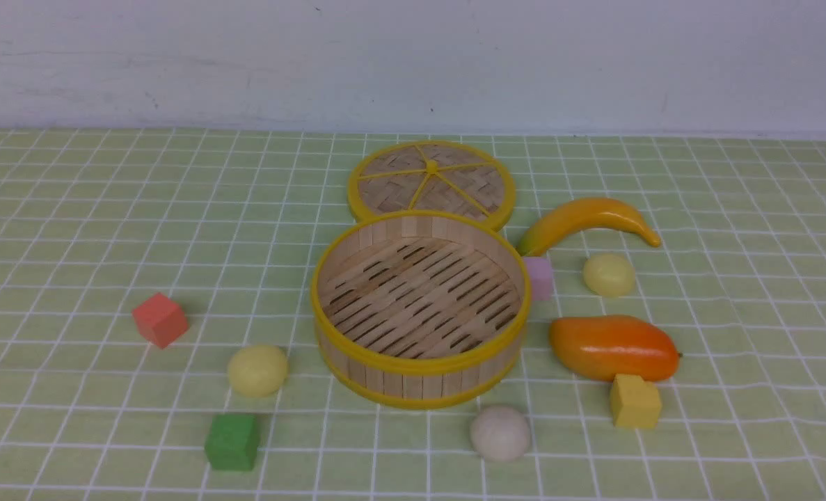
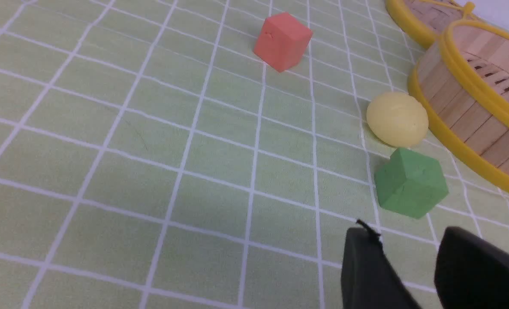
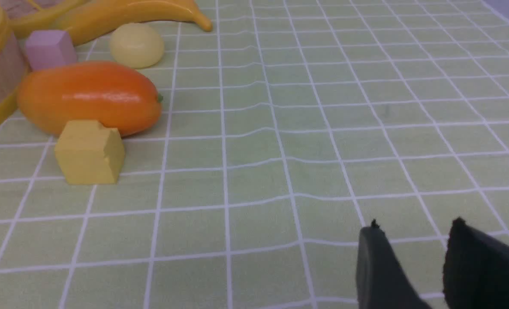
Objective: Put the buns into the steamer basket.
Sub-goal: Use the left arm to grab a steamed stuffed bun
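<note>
The steamer basket (image 1: 419,309), a round bamboo tub with yellow rim bands, stands empty mid-table. One pale yellow bun (image 1: 257,371) lies at its front left, also in the left wrist view as bun (image 2: 396,119) beside the basket wall (image 2: 464,111). A second pale yellow bun (image 1: 609,274) sits to the basket's right, seen as bun (image 3: 137,45) in the right wrist view. An off-white bun (image 1: 500,433) rests in front of the basket. My left gripper (image 2: 408,240) is open over bare cloth near the green cube. My right gripper (image 3: 413,234) is open, far from the buns. Neither arm shows in the front view.
The woven lid (image 1: 431,182) lies behind the basket. A banana (image 1: 586,221), pink cube (image 1: 539,277), orange mango (image 1: 612,346) and yellow cube (image 1: 634,401) crowd the right side. A red cube (image 1: 160,319) and green cube (image 1: 232,441) sit on the left.
</note>
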